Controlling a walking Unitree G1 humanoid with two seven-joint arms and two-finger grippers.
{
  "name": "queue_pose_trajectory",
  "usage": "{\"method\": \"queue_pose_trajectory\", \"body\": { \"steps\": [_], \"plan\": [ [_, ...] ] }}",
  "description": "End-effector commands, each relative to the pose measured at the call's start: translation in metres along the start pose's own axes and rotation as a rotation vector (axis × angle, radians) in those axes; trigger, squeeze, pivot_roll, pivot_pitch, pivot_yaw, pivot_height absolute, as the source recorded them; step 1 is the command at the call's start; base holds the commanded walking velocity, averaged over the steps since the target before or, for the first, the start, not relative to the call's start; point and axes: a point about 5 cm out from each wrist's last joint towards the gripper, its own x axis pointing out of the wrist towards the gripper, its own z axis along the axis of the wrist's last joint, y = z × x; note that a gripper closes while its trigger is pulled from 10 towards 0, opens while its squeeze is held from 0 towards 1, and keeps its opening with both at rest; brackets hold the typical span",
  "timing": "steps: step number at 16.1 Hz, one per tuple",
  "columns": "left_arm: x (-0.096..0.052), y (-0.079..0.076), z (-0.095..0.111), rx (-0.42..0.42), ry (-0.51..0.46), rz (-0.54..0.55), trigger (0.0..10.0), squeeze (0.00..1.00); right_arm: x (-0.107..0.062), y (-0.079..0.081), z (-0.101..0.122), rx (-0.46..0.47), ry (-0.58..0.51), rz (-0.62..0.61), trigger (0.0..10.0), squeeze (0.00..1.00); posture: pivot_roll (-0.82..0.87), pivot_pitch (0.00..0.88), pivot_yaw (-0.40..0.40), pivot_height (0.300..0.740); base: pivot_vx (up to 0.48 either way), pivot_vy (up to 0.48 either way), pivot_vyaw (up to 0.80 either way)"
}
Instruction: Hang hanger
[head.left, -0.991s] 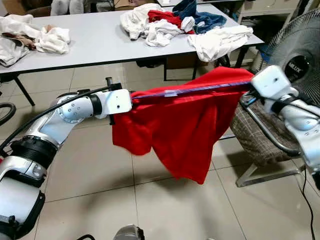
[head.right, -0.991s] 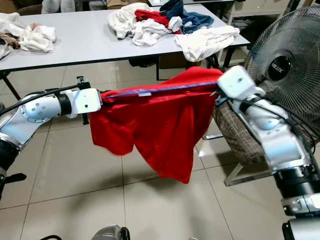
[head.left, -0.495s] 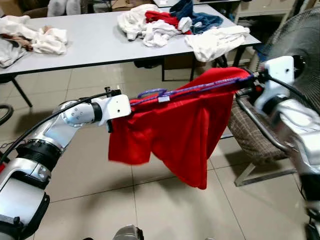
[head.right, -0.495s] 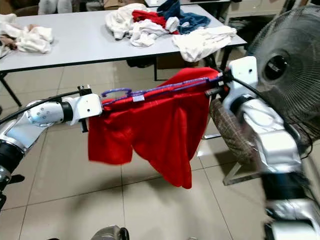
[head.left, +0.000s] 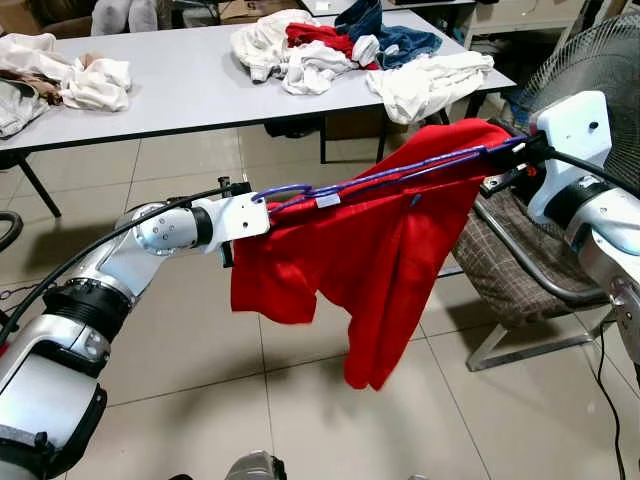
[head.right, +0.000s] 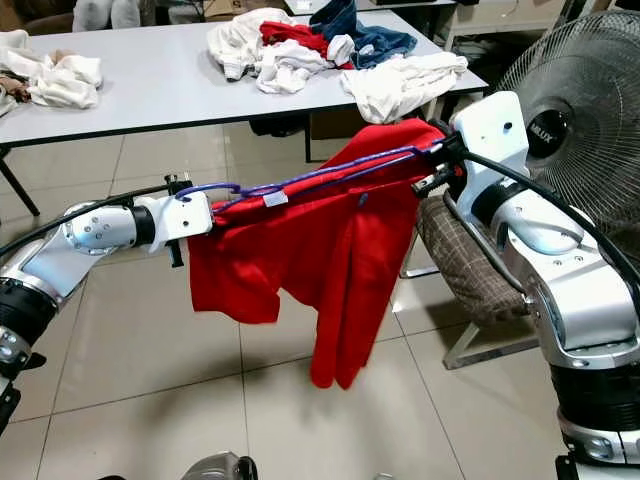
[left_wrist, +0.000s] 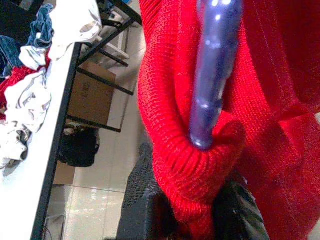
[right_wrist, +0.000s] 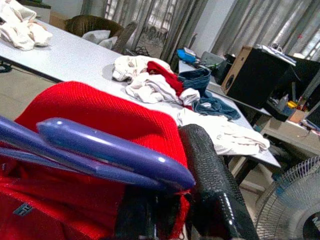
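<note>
Purple hanger (head.left: 400, 172) with red sweater (head.left: 370, 250) draped on it, held tilted in mid-air before grey table (head.left: 190, 85). Left gripper (head.left: 262, 205) clamps sweater and hook end; right gripper (head.right: 440, 165) clamps far end. No rail visible; hanging apparently not yet done.

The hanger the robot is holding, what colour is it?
Purple. The hanger shows best in the right wrist view, glossy against the red sweater.

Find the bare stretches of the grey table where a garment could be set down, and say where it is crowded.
The table is bare between the white clothes at its left end and the mixed clothes heap at its right end, which is crowded.
</note>
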Motion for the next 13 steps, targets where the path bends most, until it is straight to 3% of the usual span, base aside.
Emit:
{"method": "queue_pose_trajectory", "body": {
  "steps": [1, 2, 3, 4, 5, 6, 8, 13],
  "plan": [
    [-0.031, -0.028, -0.074, -0.152, 0.377, -0.075, 0.0, 0.0, -0.021, -0.05, 0.033, -0.052, -0.12, -0.278, 0.0, 0.0, 0.01, 0.0, 0.042, 0.74, 0.0, 0.0, 0.0],
    [-0.031, -0.028, -0.074, -0.152, 0.377, -0.075, 0.0, 0.0, -0.021, -0.05, 0.033, -0.052, -0.12, -0.278, 0.0, 0.0, 0.01, 0.0, 0.042, 0.74, 0.0, 0.0, 0.0],
    [-0.029, -0.026, -0.069, -0.226, 0.302, -0.047, 0.0, 0.0, -0.024, -0.055, -0.009, 0.026, 0.017, -0.309, 0.0, 0.0, 0.01, 0.0, 0.045, 0.74, 0.0, 0.0, 0.0],
    [-0.028, -0.023, -0.064, -0.278, 0.228, -0.03, 0.0, 0.0, -0.028, -0.057, -0.037, 0.073, 0.105, -0.319, 0.0, 0.0, 0.01, 0.0, 0.044, 0.74, 0.0, 0.0, 0.0],
    [-0.031, -0.02, -0.055, -0.304, 0.115, -0.039, 0.0, 0.0, -0.037, -0.054, -0.081, 0.173, 0.223, -0.308, 0.0, 0.0, 0.01, 0.0, 0.039, 0.74, 0.0, 0.0, 0.0],
    [-0.037, -0.019, -0.053, -0.282, 0.079, -0.075, 0.0, 0.0, -0.04, -0.048, -0.1, 0.235, 0.26, -0.277, 0.0, 0.0, 0.02, 0.0, 0.037, 0.74, 0.0, 0.0, 0.0],
    [-0.044, -0.017, -0.053, -0.288, 0.059, -0.101, 0.0, 0.0, -0.043, -0.041, -0.112, 0.317, 0.262, -0.234, 0.0, 0.0, 0.03, 0.0, 0.032, 0.74, 0.0, 0.0, 0.0],
    [-0.061, -0.025, -0.065, -0.334, 0.099, -0.23, 0.0, 0.0, -0.054, -0.044, -0.121, 0.476, 0.193, -0.169, 0.0, 0.0, 0.02, 0.0, 0.037, 0.74, 0.0, 0.0, 0.0]
  ]
}}
